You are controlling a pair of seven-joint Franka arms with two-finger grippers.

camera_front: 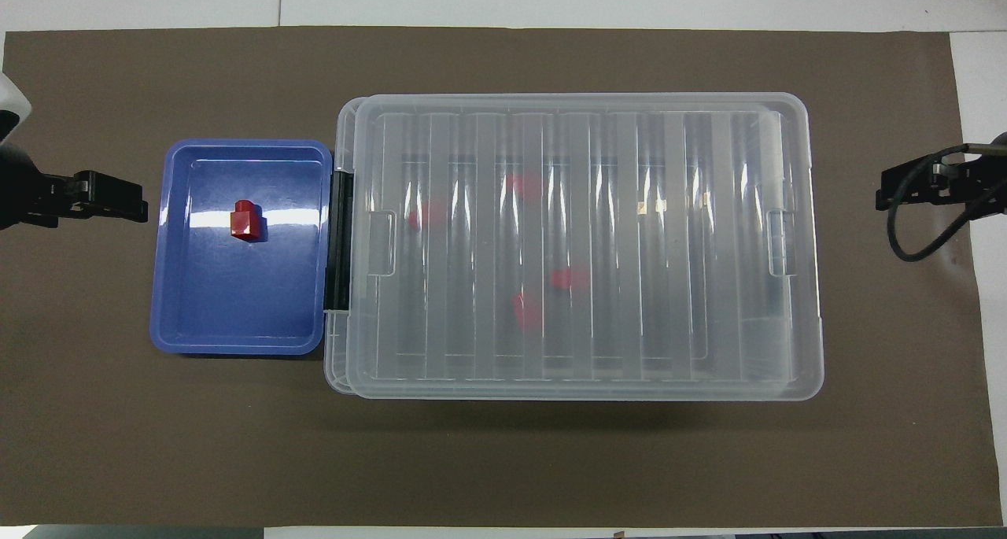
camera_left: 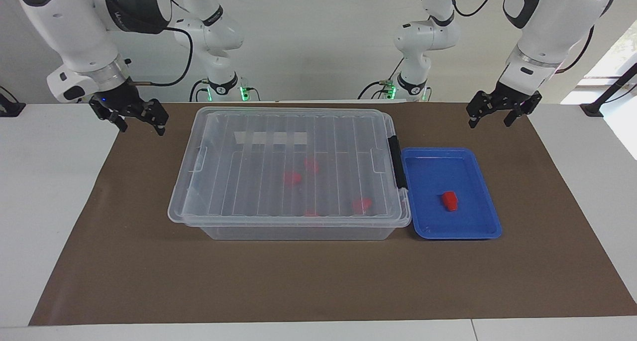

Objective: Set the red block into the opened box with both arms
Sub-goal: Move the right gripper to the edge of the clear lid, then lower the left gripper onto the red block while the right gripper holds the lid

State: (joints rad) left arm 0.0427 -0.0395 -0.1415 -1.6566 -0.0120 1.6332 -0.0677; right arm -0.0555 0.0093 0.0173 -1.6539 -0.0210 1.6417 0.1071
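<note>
On the blue tray [camera_left: 485, 228], toward the left arm's end of the table, I see the red block [camera_left: 450, 200] lying alone on the tray floor, clear of the rims. The tray sits just beside the box [camera_left: 293, 229], at the end with the black latch [camera_left: 396, 163].

Left gripper [camera_left: 494, 116] hangs over the brown mat [camera_left: 318, 281] past the tray's outer end, jaws apart, holding nothing. I judge it the nearer arm to the block. The block lies inward from it, toward the box. Its long axis looks to run roughly nearer-to-farther from the robots; it is short, so I hold that loosely.

Right gripper [camera_left: 136, 123] is over the mat off the box's other end, jaws apart, empty.

The lid [camera_front: 582, 240] is on, so opening comes first by my reading.

Materials: block is hard, glossy plastic with square edges. Tray is shallow, shiny, with rounded corners. Box is clear ribbed plastic with moulded handles; several red pieces [camera_front: 568, 278] show blurred through the lid.
</note>
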